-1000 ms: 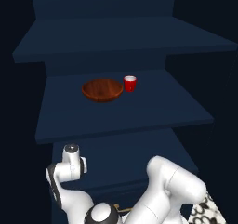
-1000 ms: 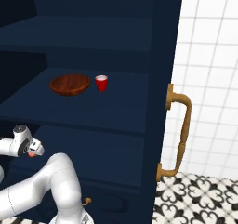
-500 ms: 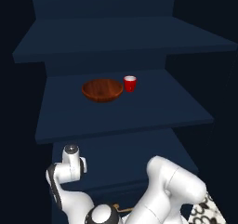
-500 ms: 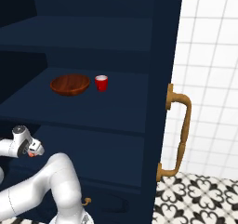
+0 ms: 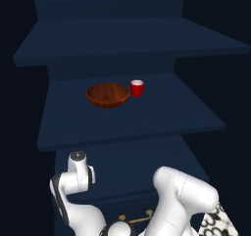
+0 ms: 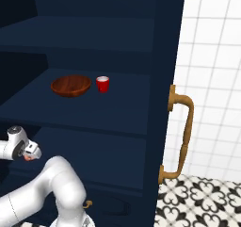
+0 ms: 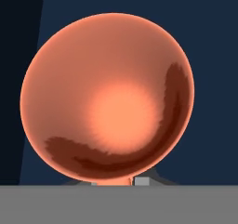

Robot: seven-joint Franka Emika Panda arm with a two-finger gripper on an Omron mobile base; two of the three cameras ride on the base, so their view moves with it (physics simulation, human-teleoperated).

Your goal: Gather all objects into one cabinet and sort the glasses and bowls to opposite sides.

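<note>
The salmon-orange cup (image 7: 107, 97) is sitting right in front of the hand camera, its round opening facing the lens and taking up most of the hand view, with dark navy cabinet surface showing behind it above and to the left and right. At the cup's lower edge, the gripper (image 7: 123, 181) is showing just two small grey finger tips (image 7: 142, 181), one either side of the cup's rim. The jaws are standing narrowly apart and appear to be pinching the salmon-orange cup between them, though the contact itself is mostly hidden by the cup.

In the right base view the hand is reaching low to the left, under the shelves, and a small spot of salmon colour is peeking out at its end.

Above and beyond the hand, on the middle shelf (image 5: 162, 117) of the navy cabinet (image 6: 162, 56), the wooden bowl (image 5: 108, 94) is resting upright. The red cup (image 5: 137, 88) is standing upright just beside the bowl, on the side farther from the hand; whether the two are touching is not clear. Farther up, another shelf is jutting out above them.

Well off to the far side from the hand, the brass handle (image 6: 181, 134) is running down the edge of the cabinet door, with white wall tiles (image 6: 214, 56) behind it and a patterned floor (image 6: 202, 202) below.
</note>
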